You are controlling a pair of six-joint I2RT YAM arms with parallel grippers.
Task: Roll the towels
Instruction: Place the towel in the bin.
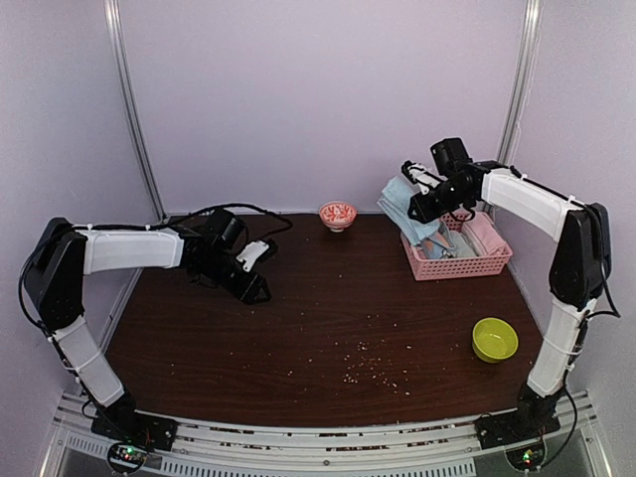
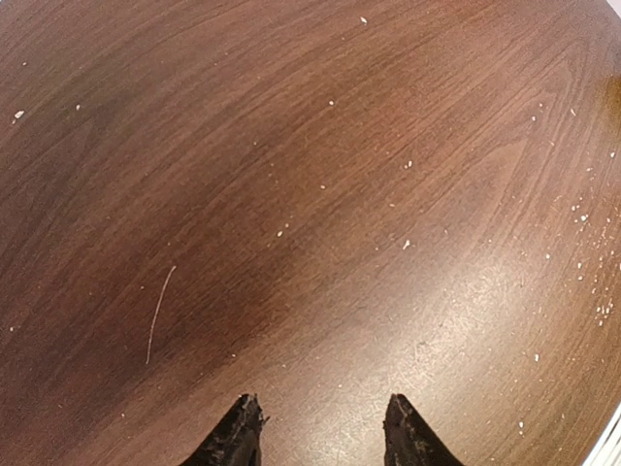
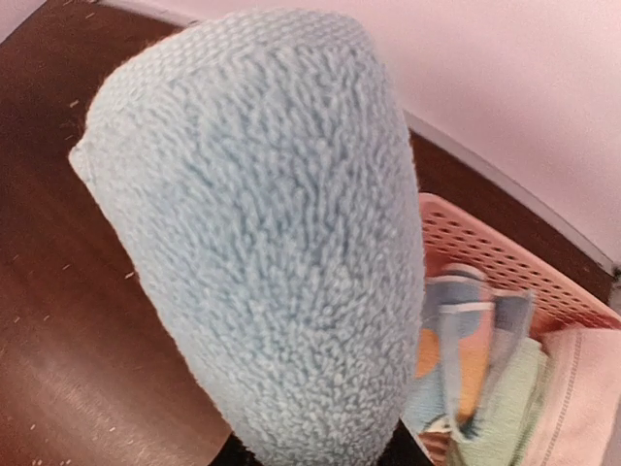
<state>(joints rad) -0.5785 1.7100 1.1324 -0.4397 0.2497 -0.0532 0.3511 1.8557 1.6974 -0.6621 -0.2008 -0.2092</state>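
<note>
Upper right of the overhead view: the right gripper [image 1: 425, 196] is up in the air, clamped on the plain towel [image 1: 398, 205]. The light-blue cloth hangs from it just above the left end of the pink basket [image 1: 477, 266]. The wrist view on that side is filled in the middle by fluffy blue pile. The towel rises out of the bottom of the frame and covers the fingers, with only dark slivers showing at its base.

To the lower right of that view, inside the basket, sits the patterned towel [image 3: 456, 335]. It is blue with orange and white, too blurred to read any finer. A pale green cloth [image 3: 505, 403] and a pink cloth [image 3: 582, 388] are packed in beside it.

On the left of the overhead frame, the left gripper [image 2: 320, 439] is angled down over the dark wooden tabletop [image 1: 328, 308]. Its two black fingertips stand apart with nothing between them, only bare wood grain and pale crumbs [image 2: 592, 311] below.

A small red-and-white bowl [image 1: 338, 215] sits at the far edge, top centre. The lime-green bowl [image 1: 494, 339] sits lower right, well apart from the basket.
</note>
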